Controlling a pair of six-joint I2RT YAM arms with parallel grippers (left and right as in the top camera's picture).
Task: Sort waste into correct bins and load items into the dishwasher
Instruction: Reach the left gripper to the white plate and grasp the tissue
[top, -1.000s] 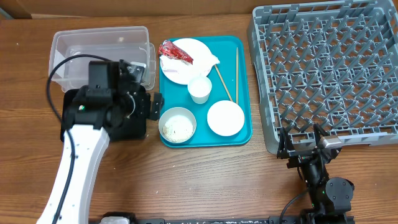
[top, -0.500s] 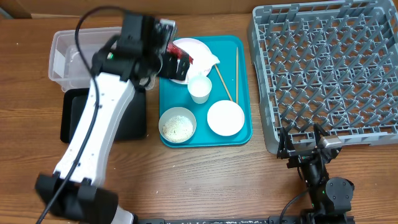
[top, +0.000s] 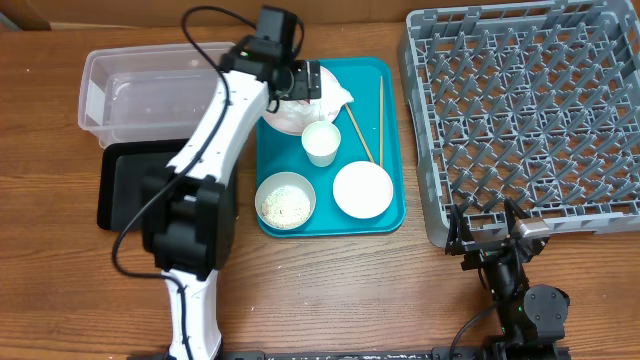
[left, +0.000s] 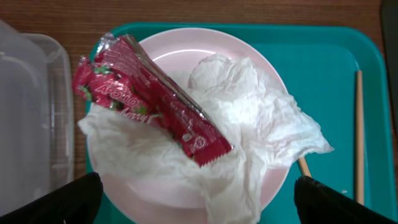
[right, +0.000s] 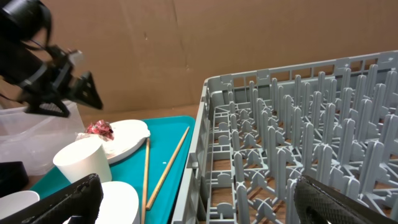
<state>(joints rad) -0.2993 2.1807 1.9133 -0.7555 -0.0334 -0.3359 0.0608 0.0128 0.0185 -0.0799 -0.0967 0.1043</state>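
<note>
red wrapper (left: 152, 102) atop napkin (left: 249, 134), under left end effector (left: 198, 202)

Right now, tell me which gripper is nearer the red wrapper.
Left. The left gripper hangs open directly over the red wrapper on the plate; the right gripper sits far off, by the dish rack's front edge.

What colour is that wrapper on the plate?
The wrapper is shiny red with pale lettering; the left wrist view shows it best.
</note>
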